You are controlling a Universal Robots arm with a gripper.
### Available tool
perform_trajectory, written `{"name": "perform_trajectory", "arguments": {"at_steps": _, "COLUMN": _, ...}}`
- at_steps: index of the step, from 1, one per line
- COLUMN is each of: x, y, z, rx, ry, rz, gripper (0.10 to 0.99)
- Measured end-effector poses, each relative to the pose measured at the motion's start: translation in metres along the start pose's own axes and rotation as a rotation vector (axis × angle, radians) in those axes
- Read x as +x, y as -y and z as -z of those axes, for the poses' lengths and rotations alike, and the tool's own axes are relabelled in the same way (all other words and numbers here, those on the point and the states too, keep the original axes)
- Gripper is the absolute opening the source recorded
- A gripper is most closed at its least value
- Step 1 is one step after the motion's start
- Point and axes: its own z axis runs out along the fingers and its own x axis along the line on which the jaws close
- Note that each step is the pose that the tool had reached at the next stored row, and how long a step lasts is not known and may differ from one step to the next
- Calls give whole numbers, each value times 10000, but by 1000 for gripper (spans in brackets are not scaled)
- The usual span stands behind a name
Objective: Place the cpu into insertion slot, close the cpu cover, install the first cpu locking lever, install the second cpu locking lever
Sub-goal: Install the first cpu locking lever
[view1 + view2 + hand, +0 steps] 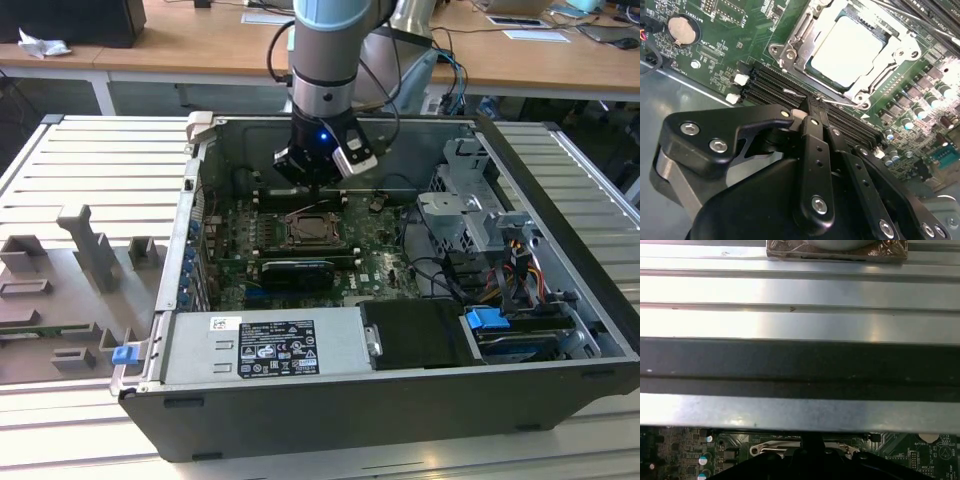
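So the arm's reaching down into the open PC case (560, 300) on the table, and its hand (812, 107) has the fingers pinched together — tips right down at the thin wire locking lever (840, 102) along the edge of the insertion slot (790, 52). The cpu (847, 50) is already sitting in the slot with the cpu cover (900, 42) folded down around it — pale metal face showing through the cut-out, roughly mid-motherboard (225, 255).
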Motion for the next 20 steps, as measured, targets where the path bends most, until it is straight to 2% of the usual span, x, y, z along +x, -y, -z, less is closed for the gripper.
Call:
{"name": "perform_trajectory", "arguments": {"at_steps": 5, "x": -41, "y": 2, "z": -20, "rx": -165, "ry": 7, "rz": -7, "gripper": 106}}
{"name": "perform_trajectory", "arguments": {"at_steps": 20, "x": -114, "y": 15, "z": -112, "rx": -157, "ry": 6, "rz": -18, "gripper": 106}}
